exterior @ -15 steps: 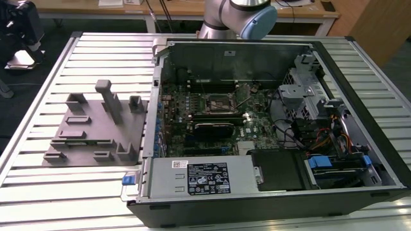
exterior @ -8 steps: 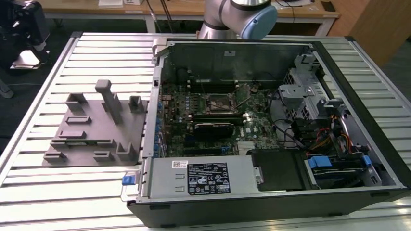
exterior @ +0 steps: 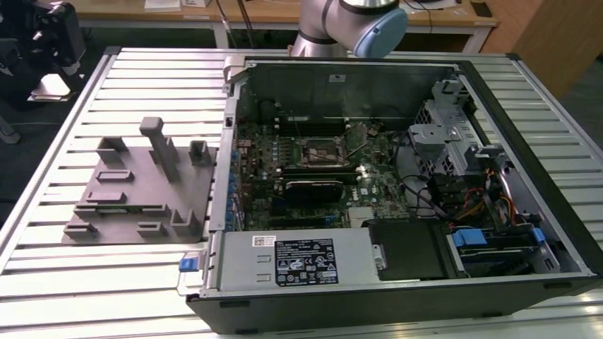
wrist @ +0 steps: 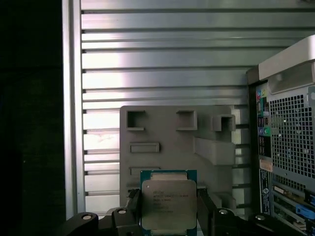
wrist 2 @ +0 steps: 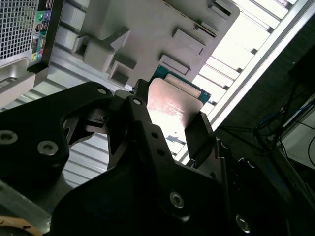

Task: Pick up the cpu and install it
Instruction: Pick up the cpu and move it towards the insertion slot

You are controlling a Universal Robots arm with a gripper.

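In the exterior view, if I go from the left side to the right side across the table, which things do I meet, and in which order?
grey fixture → blue clip → dark square socket → blue drive bracket
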